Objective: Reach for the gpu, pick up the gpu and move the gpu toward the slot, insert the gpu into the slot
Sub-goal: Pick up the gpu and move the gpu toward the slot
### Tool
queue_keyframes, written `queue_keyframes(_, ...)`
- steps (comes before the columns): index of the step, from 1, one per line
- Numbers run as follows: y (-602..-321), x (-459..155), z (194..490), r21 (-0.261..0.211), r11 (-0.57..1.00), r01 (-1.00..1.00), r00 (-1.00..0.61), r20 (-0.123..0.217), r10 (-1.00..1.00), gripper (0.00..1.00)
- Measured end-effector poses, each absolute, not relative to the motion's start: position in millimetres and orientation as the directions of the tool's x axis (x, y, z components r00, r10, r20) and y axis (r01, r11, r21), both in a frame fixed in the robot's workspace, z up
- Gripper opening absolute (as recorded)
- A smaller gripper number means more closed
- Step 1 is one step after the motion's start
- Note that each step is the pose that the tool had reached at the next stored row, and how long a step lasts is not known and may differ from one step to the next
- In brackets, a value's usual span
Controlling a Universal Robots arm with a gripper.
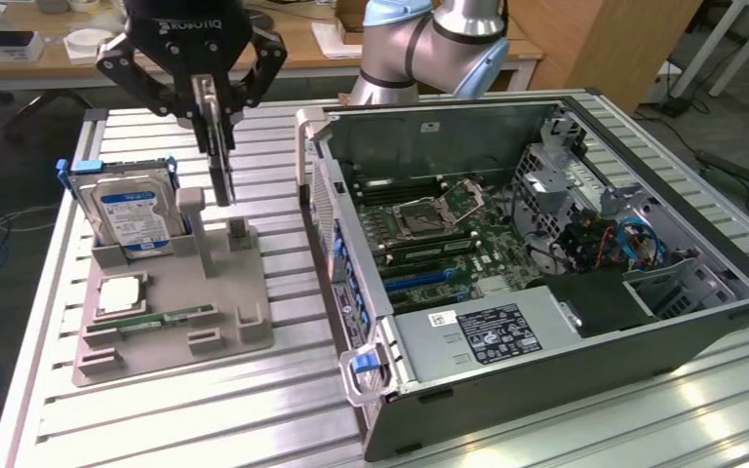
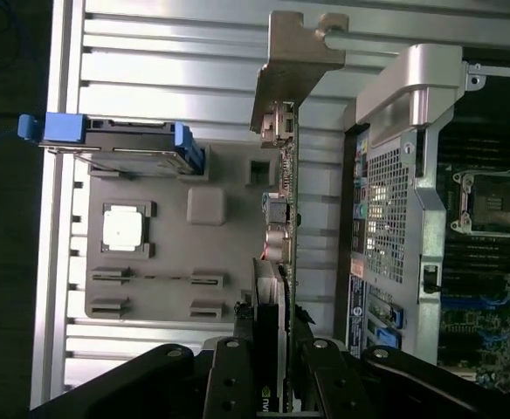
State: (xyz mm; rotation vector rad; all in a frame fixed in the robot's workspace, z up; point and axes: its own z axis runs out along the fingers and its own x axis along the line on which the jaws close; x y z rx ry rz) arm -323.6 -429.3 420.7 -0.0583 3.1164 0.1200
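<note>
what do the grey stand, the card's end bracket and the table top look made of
grey stand: likely plastic, matte; even dull grey, no glints.
card's end bracket: thin sheet metal, it seems; silvery, bent at the tip.
table top: metal, probably aluminium; pale ribbed slats catching light.

Grips the gpu upright in the gripper, above the grey holder on the slatted table. Hangs clear of the blue-labelled hard drive standing in that holder toward the exterior view's left. Stays off to the side of the open computer case on the exterior view's right
</note>
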Motion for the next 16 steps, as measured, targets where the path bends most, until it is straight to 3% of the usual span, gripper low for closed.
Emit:
queue_keyframes(6, -429.3, -323.4, 422.2, 0.026, 0.999, -0.038, -0.999, -0.022, -0.037, 0.27)
queue_keyframes(16, -429.2, -307.6, 421.9, 0.025, 0.999, -0.038, -0.999, -0.022, -0.037, 0.27)
